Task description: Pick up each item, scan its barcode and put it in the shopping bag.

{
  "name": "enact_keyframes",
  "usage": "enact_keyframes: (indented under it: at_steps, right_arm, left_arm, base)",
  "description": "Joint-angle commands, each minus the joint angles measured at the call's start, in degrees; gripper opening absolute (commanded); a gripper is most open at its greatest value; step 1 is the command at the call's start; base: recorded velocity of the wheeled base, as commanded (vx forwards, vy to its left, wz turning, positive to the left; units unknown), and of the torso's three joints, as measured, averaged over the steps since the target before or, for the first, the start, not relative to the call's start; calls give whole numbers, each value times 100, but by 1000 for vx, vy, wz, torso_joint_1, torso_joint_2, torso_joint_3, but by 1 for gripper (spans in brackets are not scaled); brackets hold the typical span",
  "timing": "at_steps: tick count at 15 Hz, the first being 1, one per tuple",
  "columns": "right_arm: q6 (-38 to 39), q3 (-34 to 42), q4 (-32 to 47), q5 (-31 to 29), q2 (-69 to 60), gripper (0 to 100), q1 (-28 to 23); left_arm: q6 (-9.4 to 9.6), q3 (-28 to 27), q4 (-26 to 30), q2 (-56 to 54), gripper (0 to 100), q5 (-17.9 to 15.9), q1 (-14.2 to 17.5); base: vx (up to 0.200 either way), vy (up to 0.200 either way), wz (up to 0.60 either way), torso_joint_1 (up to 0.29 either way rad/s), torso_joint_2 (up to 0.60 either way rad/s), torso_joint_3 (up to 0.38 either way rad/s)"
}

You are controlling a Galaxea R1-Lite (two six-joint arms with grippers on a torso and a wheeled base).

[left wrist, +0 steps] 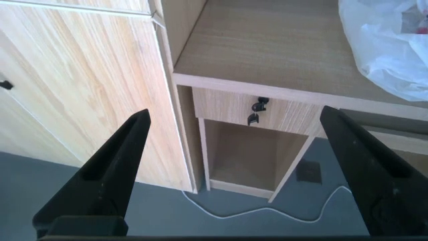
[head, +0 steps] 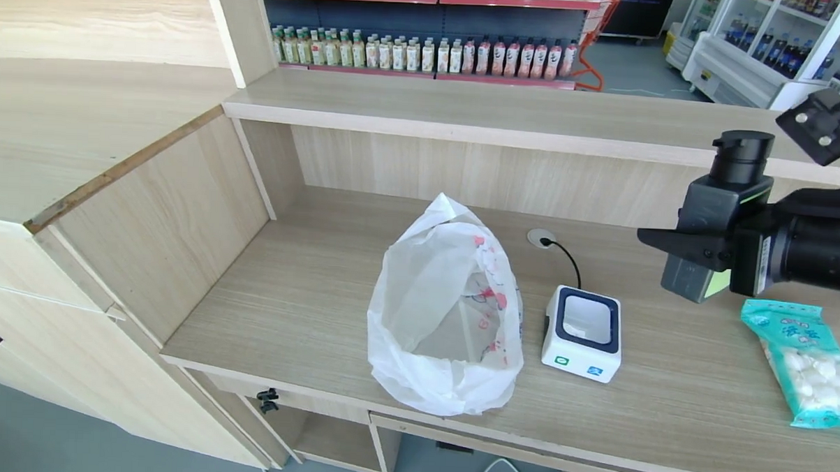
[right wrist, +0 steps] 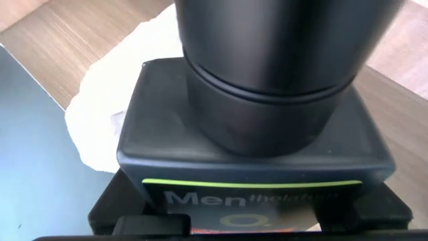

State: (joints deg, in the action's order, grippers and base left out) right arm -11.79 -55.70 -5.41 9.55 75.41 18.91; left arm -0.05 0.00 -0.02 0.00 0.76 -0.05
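Observation:
My right gripper (head: 699,254) is shut on a dark grey bottle (head: 722,218) with a black cap, held in the air at the right, above and beyond the scanner (head: 583,332). In the right wrist view the bottle (right wrist: 267,120) is close up, and the gripper (right wrist: 247,224) clamps its body. The white shopping bag (head: 445,314) stands open on the desk, just left of the scanner. A teal pack of white cotton balls (head: 803,361) lies at the desk's right end. My left gripper (left wrist: 234,194) hangs open and empty, low in front of the desk's left front corner.
The scanner's cable runs to a grommet (head: 541,237) behind it. A raised counter ledge (head: 466,115) backs the desk and a wooden side panel (head: 162,220) closes its left. Under the desk edge sit a locked drawer (left wrist: 257,110) and an open cubby.

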Motion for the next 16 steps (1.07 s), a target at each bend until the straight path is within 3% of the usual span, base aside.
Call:
enact_keyframes:
  at_steps: [1,4,6,10,16]
  right_arm:
    - [1,6,-74,3,35,0,69]
    - [168,24,-250,12,228,0,60]
    - [194,77,-338,12,589,0,-133]
    - [722,490,-2210,12,1810,0,-537]
    - [757,411,-3361,21,2962,0,-836]
  left_arm:
    - [-4,0,2,0,100,4,-4]
    - [-4,0,2,9,100,4,-4]
    - [-4,0,2,9,100,4,-4]
    - [-4,0,2,9,100,4,-4]
    - [-4,0,2,9,100,4,-4]
  base:
    - [0,0,600,2,7,2]
    - [0,0,600,4,2,2]
    - [0,0,0,0,0,0]
    - [0,0,0,0,0,0]
    - [0,0,0,0,0,0]
